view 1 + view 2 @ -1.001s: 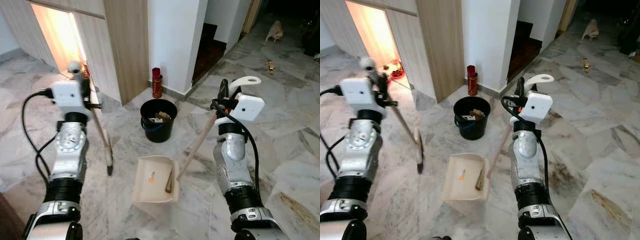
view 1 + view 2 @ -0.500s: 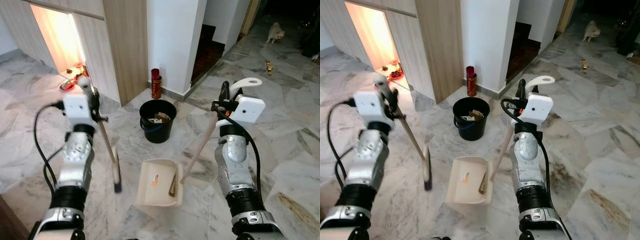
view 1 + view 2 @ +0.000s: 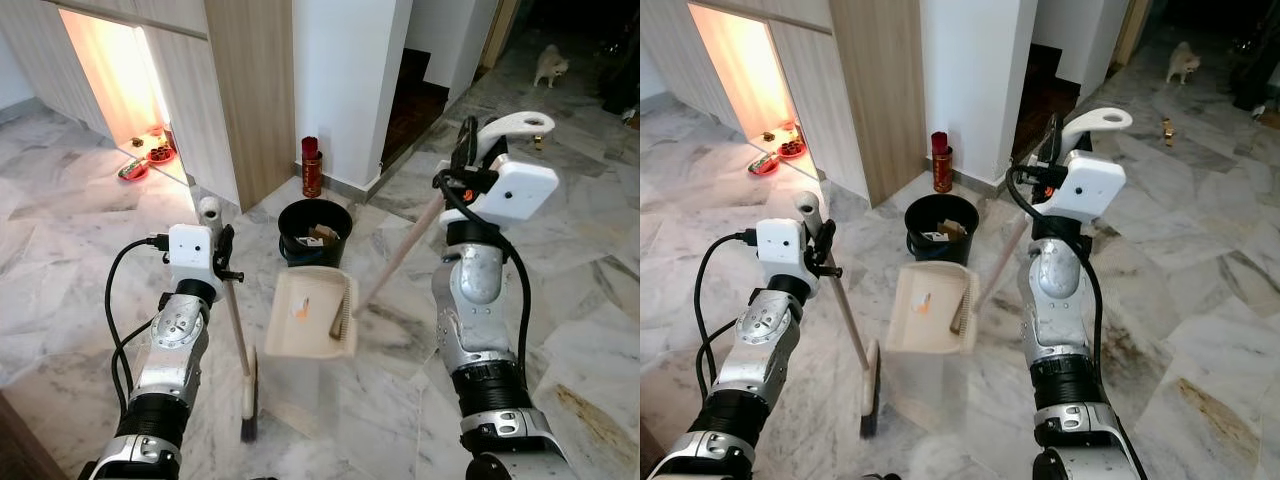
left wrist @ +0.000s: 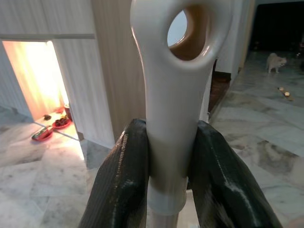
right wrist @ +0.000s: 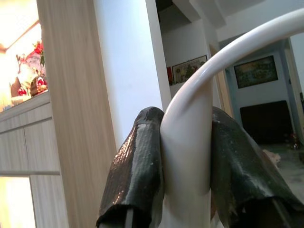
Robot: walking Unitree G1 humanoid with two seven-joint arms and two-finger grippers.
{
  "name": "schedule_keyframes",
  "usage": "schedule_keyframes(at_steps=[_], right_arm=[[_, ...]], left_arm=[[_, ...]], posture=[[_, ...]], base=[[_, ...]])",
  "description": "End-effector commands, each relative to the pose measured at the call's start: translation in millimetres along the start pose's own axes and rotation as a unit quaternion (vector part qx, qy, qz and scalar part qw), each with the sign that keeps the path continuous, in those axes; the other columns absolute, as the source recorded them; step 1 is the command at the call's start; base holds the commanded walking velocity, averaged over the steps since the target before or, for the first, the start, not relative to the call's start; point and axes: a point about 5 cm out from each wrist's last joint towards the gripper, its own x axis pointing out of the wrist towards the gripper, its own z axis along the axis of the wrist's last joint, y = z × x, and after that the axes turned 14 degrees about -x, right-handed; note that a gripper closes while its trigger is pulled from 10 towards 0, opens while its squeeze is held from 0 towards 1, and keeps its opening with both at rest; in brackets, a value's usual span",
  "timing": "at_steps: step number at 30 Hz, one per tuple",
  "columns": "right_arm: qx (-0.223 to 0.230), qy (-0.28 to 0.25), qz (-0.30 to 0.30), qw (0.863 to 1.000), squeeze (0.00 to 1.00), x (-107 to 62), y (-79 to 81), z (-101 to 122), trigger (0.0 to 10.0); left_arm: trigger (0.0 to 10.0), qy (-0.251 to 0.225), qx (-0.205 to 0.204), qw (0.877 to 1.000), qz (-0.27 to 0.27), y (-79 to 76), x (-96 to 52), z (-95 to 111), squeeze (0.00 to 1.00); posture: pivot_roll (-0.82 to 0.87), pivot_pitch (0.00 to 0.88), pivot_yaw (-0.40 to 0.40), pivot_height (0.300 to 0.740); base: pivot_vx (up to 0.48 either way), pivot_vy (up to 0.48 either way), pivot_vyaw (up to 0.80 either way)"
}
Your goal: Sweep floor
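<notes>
Left tool: clamped tight on the broom near its white looped handle end, both black fingers pressed against the shaft.
Broom: upright, bristles on the marble floor beside the left arm.
Right tool: closed on the curved white dustpan handle.
Dustpan: lifted off the floor, tilted, just before the black bucket; what looked like a small orange scrap lay inside.
</notes>
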Motion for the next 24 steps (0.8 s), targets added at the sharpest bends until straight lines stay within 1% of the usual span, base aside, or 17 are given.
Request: schedule_keyframes(at_steps=[1, 7, 10, 18, 24], right_arm=[[0.003, -0.053, 0.001, 0.999, 0.0, 9.9, 3.1, 22, 10.0], [0.002, -0.059, 0.008, 0.998, 0.0, 8.1, 6.6, 25, 10.0], [0.003, -0.061, 0.009, 0.998, 0.0, 8.2, 7.3, 26, 10.0], [0.009, -0.08, 0.01, 0.997, 0.0, 14.9, 9.3, 36, 10.0], [0.009, -0.083, 0.007, 0.996, 0.0, 16.7, 8.7, 38, 10.0]], left_arm=[[10.0, -0.021, 0.01, 1.0, -0.019, -7.1, 3.5, 8, 0.0], [10.0, -0.021, 0.013, 0.999, -0.029, -11.7, 3.9, 7, 0.0], [10.0, -0.021, 0.016, 0.999, -0.032, -12.4, 4.1, 7, 0.0], [10.0, -0.027, 0.016, 0.999, -0.035, -16.0, 6.4, 9, 0.0], [10.0, -0.031, 0.017, 0.999, -0.03, -14.7, 6.3, 10, 0.0]], posture=[[0.11, 0.0, -0.011, 0.74], [0.11, 0.0, -0.01, 0.74], [0.11, 0.0, -0.011, 0.74], [0.12, 0.0, -0.018, 0.74], [0.12, 0.0, -0.018, 0.74]], base=[[0.0, 0.0, 0.0], [0.0, 0.0, 0.0], [0.258, 0.0, 0.0], [0.304, 0.0, 0.0], [0.306, 0.0, 0.0]])
